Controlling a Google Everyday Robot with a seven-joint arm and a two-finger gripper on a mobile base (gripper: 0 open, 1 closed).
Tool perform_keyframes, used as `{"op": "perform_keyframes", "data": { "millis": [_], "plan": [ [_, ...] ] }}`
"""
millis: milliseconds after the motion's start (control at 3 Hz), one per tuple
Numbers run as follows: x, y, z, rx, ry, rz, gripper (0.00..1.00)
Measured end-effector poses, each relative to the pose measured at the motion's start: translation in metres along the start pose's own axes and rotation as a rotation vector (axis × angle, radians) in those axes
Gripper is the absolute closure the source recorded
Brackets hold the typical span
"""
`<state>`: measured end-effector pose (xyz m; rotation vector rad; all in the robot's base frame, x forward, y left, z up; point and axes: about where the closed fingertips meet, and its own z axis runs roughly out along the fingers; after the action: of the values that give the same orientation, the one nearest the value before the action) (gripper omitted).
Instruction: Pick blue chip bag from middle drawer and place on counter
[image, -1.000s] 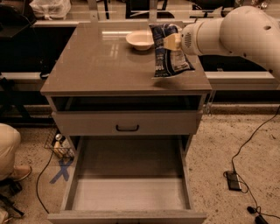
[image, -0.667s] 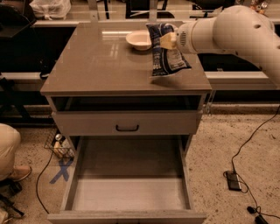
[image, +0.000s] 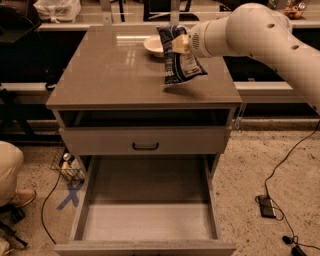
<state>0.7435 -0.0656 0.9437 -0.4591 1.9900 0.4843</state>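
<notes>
1. Over the right rear part of the table (image: 110, 75), the tool (image: 178, 44) hangs at the end of the white arm (image: 250, 30), which reaches in from the right.
2. Tool state: clamped on the upper part of the blue chip bag (image: 180, 65); yellowish fingers (image: 181, 44) press against the foil.
3. Blue chip bag: hangs down from the tool, tilted, with its white printed panel facing forward. Its lower edge is right at the table surface below the tool; I cannot tell whether it touches.
4. White bowl (image: 155, 45): sits on the table just left of the tool as seen, close beside the bag's top edge.
5. Middle drawer (image: 147, 220): well below and in front of the tool, pulled fully out, with its flat grey floor in view.
6. Shallower drawer front (image: 145, 140) with black handle (image: 145, 146): shut, between the tool's level and the middle drawer.
7. Floor, lower right of the tool: a small black device (image: 266, 206) on a cable.
8. Floor, lower left of the tool: a wire basket (image: 70, 166) against the cabinet and a blue X mark (image: 70, 195) beside it.
</notes>
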Motion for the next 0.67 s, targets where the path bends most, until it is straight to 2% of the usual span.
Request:
{"op": "perform_keyframes", "data": {
  "millis": [667],
  "plan": [
    [0.0132, 0.0136, 0.0234, -0.050, 0.075, -0.037, 0.51]
  ]
}}
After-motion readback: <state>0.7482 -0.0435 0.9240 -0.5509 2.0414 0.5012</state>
